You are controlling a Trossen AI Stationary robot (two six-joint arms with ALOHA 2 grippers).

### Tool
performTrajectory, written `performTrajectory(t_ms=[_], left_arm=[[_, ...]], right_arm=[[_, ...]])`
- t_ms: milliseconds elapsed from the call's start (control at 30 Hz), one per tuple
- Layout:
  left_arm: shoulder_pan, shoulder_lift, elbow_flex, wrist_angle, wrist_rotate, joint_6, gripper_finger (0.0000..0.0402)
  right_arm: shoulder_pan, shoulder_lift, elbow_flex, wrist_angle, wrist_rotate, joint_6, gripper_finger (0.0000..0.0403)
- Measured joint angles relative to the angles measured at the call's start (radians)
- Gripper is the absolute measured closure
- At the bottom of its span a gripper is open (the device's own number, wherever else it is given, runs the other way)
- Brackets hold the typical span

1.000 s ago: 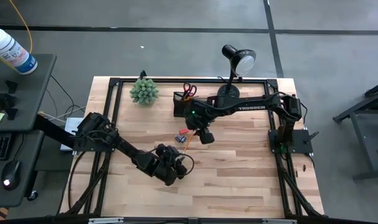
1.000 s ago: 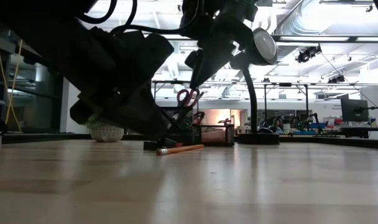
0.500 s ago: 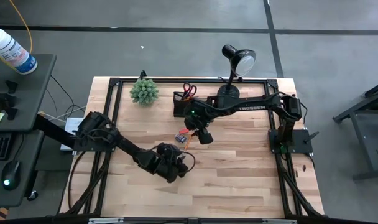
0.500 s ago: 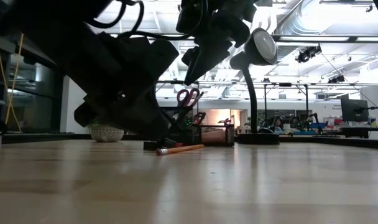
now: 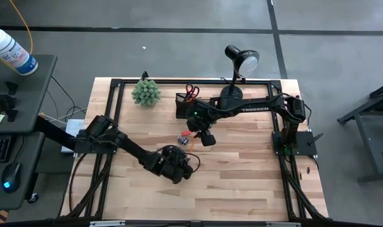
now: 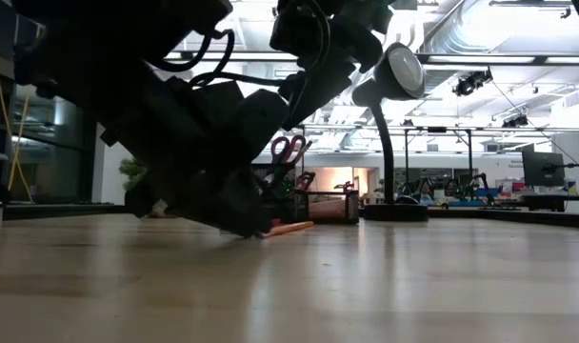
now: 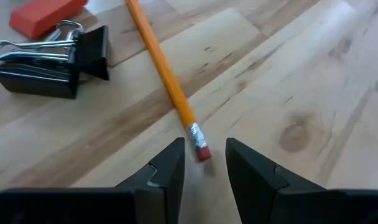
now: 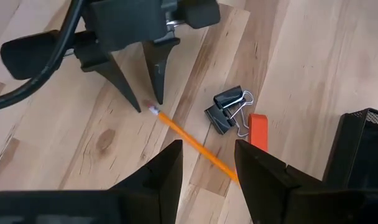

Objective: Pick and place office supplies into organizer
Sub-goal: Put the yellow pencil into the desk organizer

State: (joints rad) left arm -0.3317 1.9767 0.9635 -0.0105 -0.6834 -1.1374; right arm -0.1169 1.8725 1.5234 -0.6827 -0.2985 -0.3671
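Observation:
An orange pencil (image 7: 164, 74) lies flat on the wooden table, and its eraser end (image 7: 202, 152) sits between the open fingers of my left gripper (image 7: 204, 163). The fingers point down and stand on either side of the eraser end without touching it. From the right wrist view, my left gripper (image 8: 142, 93) straddles the pencil (image 8: 195, 142). My right gripper (image 8: 207, 163) is open and hovers above the pencil, near the black mesh organizer (image 5: 186, 104). Red-handled scissors (image 5: 191, 91) stand upright in the organizer.
A black binder clip (image 7: 52, 59) and an orange eraser block (image 7: 46, 14) lie beside the pencil's far part. A black desk lamp (image 5: 239, 66) and a green plant ball (image 5: 145, 93) stand near the far edge. The near half of the table (image 5: 242, 183) is bare wood.
My left gripper has moved a little toward the table's right and lower, closing in on the pencil's eraser end, which it now hides in the low view. The pencil has not moved.

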Motion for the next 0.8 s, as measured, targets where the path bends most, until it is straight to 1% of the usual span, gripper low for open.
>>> performTrajectory(t_ms=[267,367,733,800], left_arm=[[0.0,0.026,0.008,0.011,0.001,-0.042,0.0296],[0.001,0.027,0.008,0.003,0.018,-0.045,0.0296],[0.0,0.029,0.007,0.014,0.024,-0.046,0.0296],[0.0,0.031,0.032,-0.005,0.027,-0.046,0.0296]], right_arm=[[0.0,0.0,0.0,-0.002,0.0,0.0,0.0263],[0.0,0.0,0.0,-0.002,-0.001,0.0,0.0263],[0.0,0.0,0.0,-0.002,-0.001,0.0,0.0263],[0.0,0.0,0.0,-0.002,-0.001,0.0,0.0263]])
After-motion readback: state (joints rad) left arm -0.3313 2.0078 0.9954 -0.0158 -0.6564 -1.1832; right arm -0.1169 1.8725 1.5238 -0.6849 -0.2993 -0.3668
